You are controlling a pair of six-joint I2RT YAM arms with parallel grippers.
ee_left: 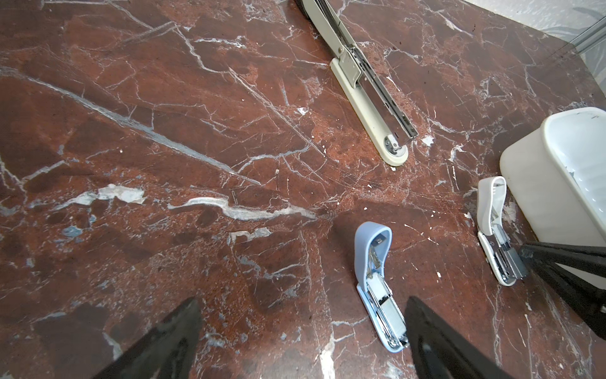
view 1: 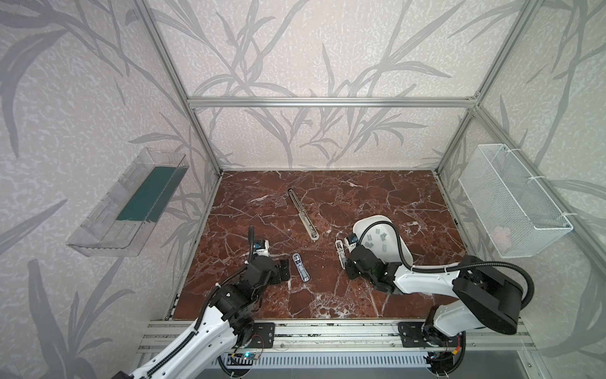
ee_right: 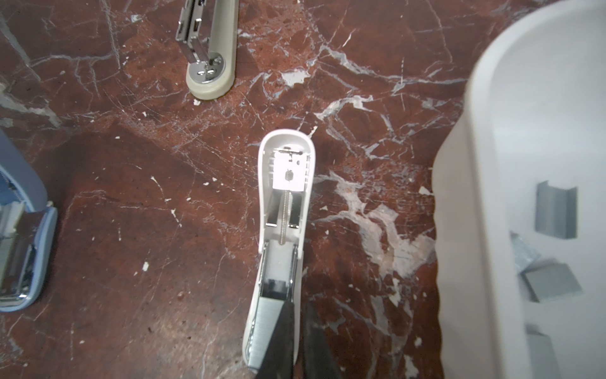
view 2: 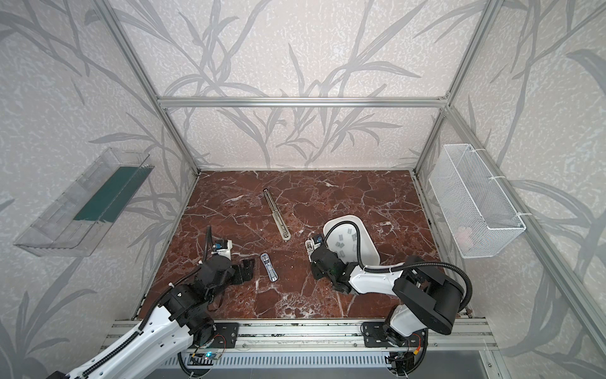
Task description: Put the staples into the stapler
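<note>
Left tool (ee_left: pixel 303 300) fills the foreground of its wrist view, fingers spread wide and grasping nothing. It hovers over the bench (view 1: pixel 328 295), well to the left of the white stapler (view 1: pixel 340 252). Just beside it, on the side toward the white stapler, lies the blue stapler (view 1: pixel 301 266), lid tipped up, with what looks like a grey block in its channel. Farther back than the white stapler and to its left, a long stapler (view 1: pixel 303 215) lies folded open flat.

The white stapler is open too, lid raised, and a strip (ee_right: pixel 264 328) of staples lies in its channel. Over that strip the right tool (ee_right: pixel 297 306) is clenched with nothing between its fingers. Whether the tips press on the strip I cannot tell. Just right of the white stapler stands a tray (ee_right: pixel 485 164), where the spare staples (ee_right: pixel 555 210) lie loose.

The step in hand seems to be seating the strip. Next, the right tool should lift straight clear without dragging the strip, then the lid needs folding down until it latches, perhaps with the left tool steadying the base.
</note>
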